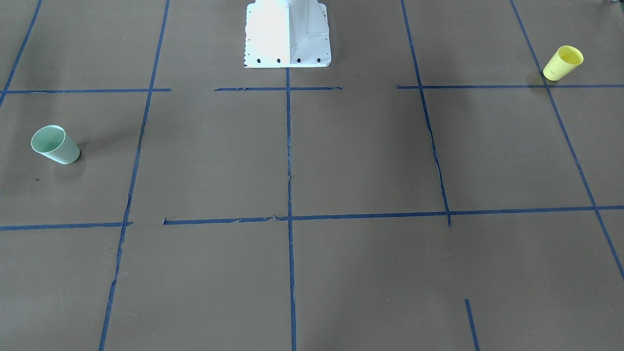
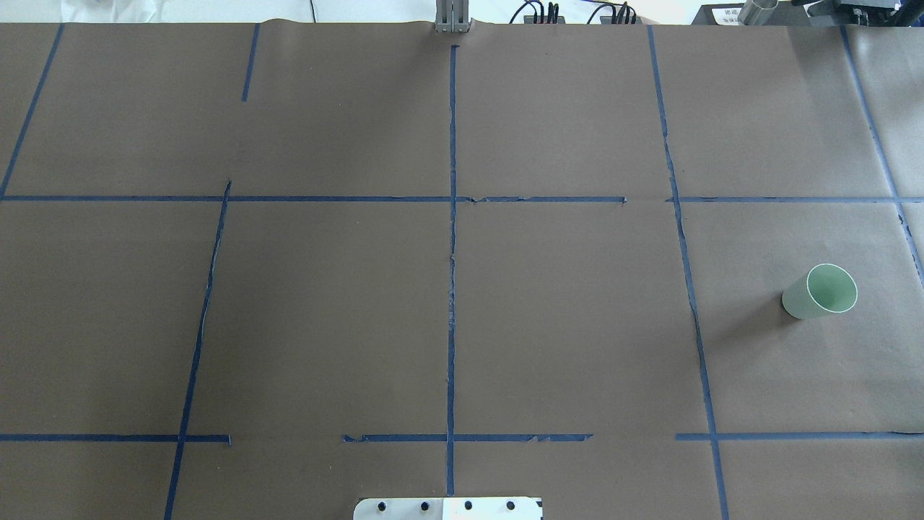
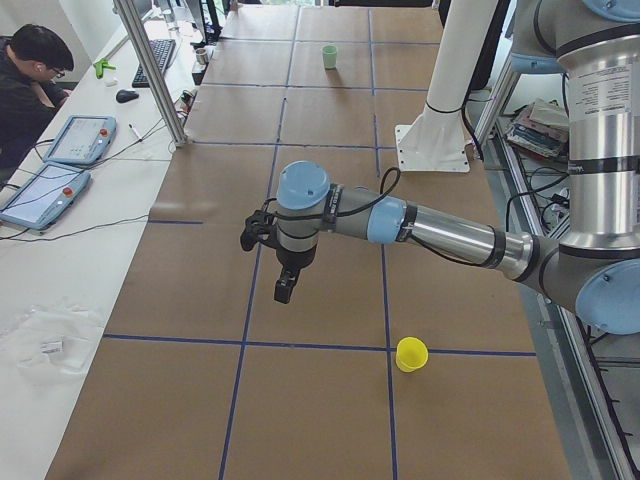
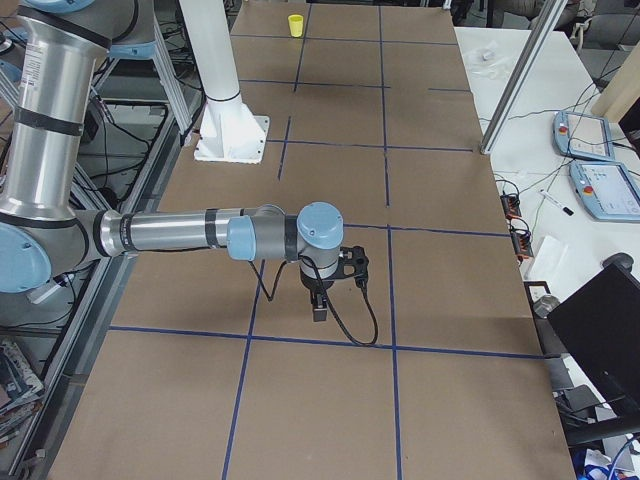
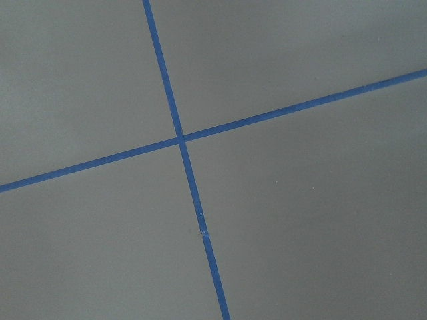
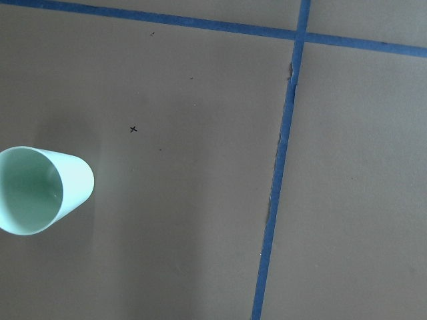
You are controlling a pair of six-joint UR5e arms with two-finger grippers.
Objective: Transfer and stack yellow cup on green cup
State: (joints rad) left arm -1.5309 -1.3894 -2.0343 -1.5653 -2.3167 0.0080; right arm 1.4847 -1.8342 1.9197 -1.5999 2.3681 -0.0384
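Pickup not yet begun: yellow cup [image 1: 563,62] stands near the counter's [image 1: 370,161] left robot-side corner, green cup [image 1: 54,145] by its right edge. Left hand [image 3: 284,290] and right hand [image 4: 320,312]: empty; released or clenched, cannot tell. Next, I judge, the left hand must reach the yellow cup

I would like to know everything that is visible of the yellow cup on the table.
The yellow cup is a small, plain, bright yellow tumbler, plastic by its look, tapered with a wider rim and no handle. It stands upright, mouth up and empty, on the brown paper-covered table, close to a crossing of blue tape lines. Nothing else touches it.
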